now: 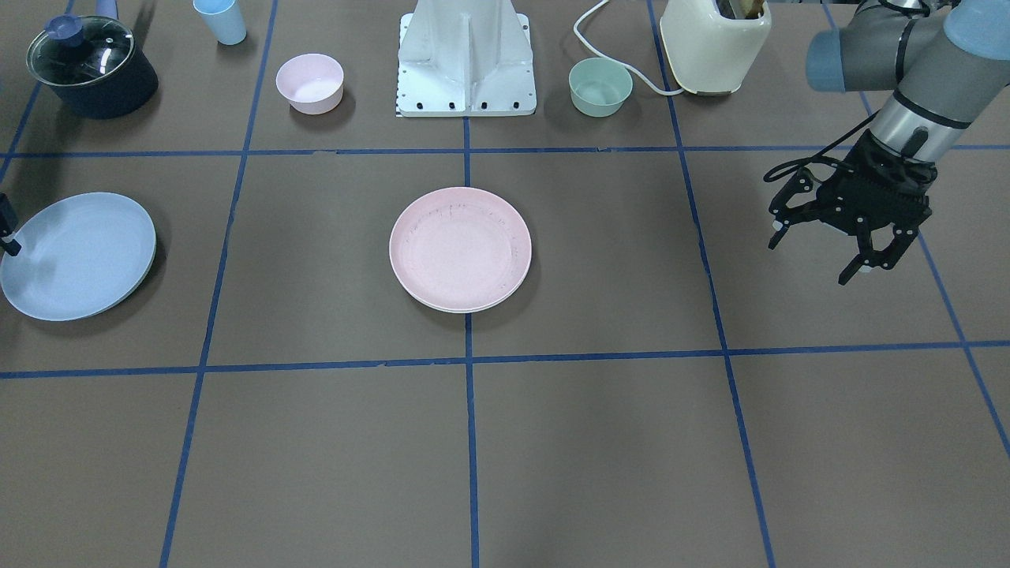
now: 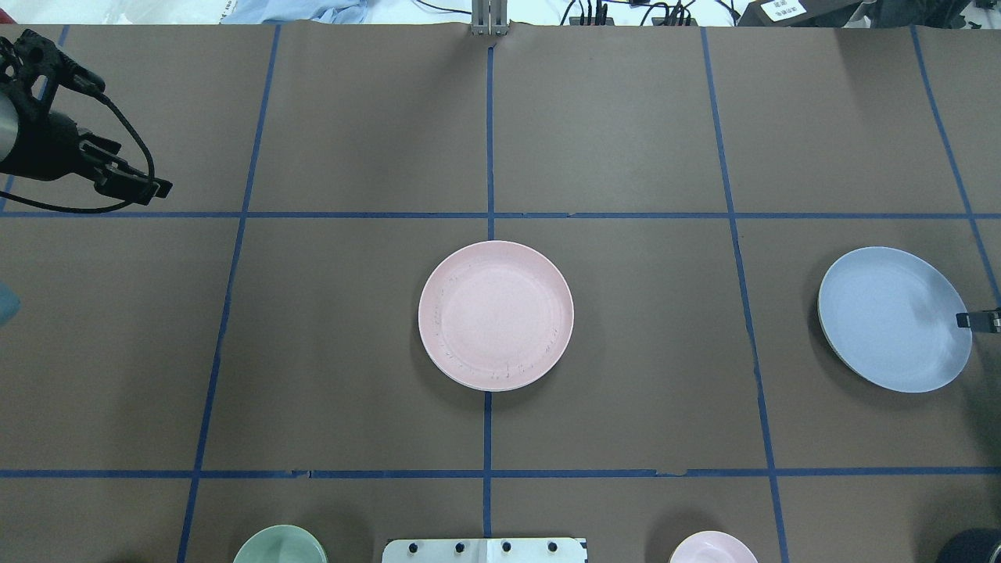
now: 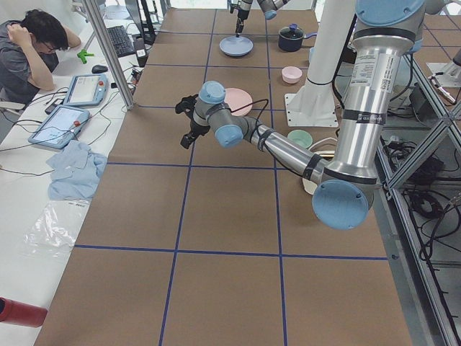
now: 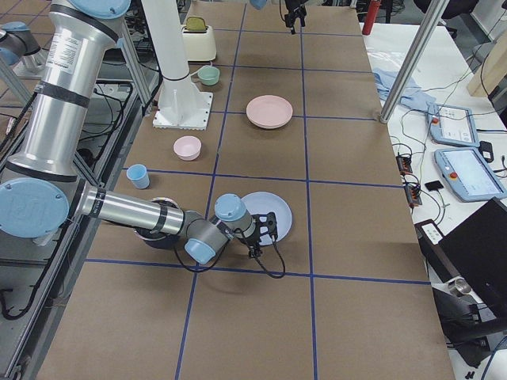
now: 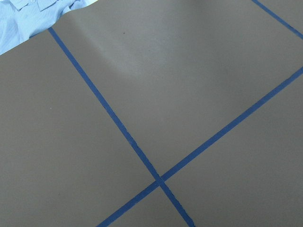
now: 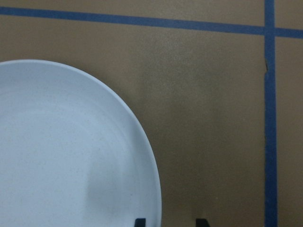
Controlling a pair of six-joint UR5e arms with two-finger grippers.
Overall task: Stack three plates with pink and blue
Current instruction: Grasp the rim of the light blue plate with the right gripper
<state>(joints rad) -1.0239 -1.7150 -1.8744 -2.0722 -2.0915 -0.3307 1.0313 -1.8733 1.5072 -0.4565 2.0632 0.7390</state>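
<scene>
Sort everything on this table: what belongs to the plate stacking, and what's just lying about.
For the job: pink plate, centre; blue plate, on the robot's right. No third plate clearly shows.
Lying about: lidded dark pot, blue cup, small pink bowl, mint bowl, cream toaster.

No words or numbers can be read here. A small white label (image 2: 784, 8) sits on a dark box (image 2: 817, 16), but its print is too tiny.
</scene>
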